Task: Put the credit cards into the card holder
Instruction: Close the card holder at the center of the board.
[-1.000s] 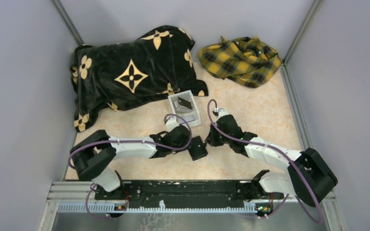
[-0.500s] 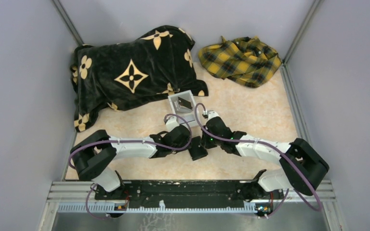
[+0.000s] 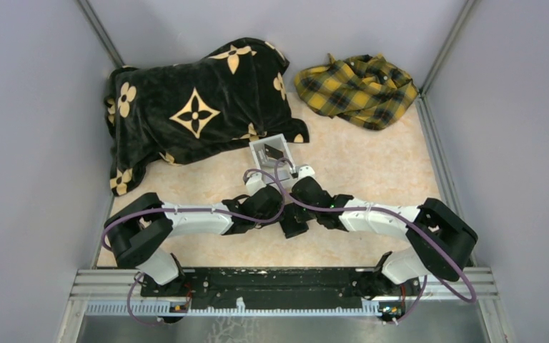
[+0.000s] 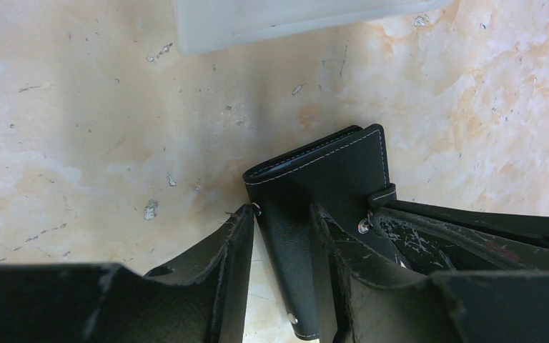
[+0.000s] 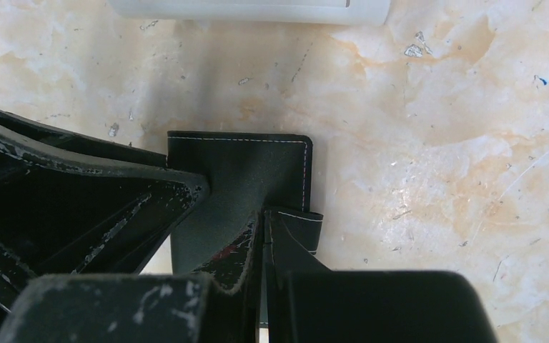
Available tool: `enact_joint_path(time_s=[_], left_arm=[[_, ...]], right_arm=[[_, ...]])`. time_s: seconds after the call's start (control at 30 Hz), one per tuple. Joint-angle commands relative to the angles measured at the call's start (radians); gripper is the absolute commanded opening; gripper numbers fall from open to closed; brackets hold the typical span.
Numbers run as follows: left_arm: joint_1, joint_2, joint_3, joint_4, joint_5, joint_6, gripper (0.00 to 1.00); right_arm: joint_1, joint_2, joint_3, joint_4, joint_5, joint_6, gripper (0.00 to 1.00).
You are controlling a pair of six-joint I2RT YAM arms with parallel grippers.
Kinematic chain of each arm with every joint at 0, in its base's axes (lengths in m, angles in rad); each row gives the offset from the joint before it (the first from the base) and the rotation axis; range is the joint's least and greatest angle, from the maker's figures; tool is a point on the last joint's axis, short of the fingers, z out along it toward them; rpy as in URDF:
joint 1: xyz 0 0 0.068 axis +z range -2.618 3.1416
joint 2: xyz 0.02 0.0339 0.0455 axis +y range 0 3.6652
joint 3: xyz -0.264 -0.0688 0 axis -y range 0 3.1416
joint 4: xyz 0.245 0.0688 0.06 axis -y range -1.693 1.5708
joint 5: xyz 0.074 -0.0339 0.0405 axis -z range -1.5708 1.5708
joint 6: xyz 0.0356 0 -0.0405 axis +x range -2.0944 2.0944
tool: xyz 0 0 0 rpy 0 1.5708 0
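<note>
Top external | right gripper (image 5: pixel 264 220), closed, swung left to card holder (image 4: pixel 329 179) | left gripper (image 4: pixel 280 213) part open at its left edge

The card holder (image 4: pixel 329 179) lies on the tabletop (image 3: pixel 372 164) near its middle, just in front of the open-top box (image 3: pixel 257 153). One card (image 3: pixel 275 152) leans inside that box. My left tool (image 4: pixel 282 211) reaches in from the left and has one finger at the card holder's left edge, the other over its top face. My right tool (image 5: pixel 264 214) comes in from the right, tips together over the holder's right edge, beside the strap. Behind the box, a blanket (image 3: pixel 193 107) is heaped at the far left and a plaid cloth (image 3: pixel 357 89) at the far right.
</note>
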Motion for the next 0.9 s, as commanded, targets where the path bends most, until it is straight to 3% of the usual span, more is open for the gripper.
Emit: enact_joint_path(time_s=[0.0, 0.87], left_arm=[[0.0, 0.047, -0.022, -0.075, 0.041, -0.004, 0.42], [0.0, 0.05, -0.03, -0.074, 0.044, -0.012, 0.41]], right_arm=[[0.035, 0.033, 0.034, -0.047, 0.083, -0.014, 0.0], [0.088, -0.023, 0.025, -0.11, 0.166, -0.004, 0.0]])
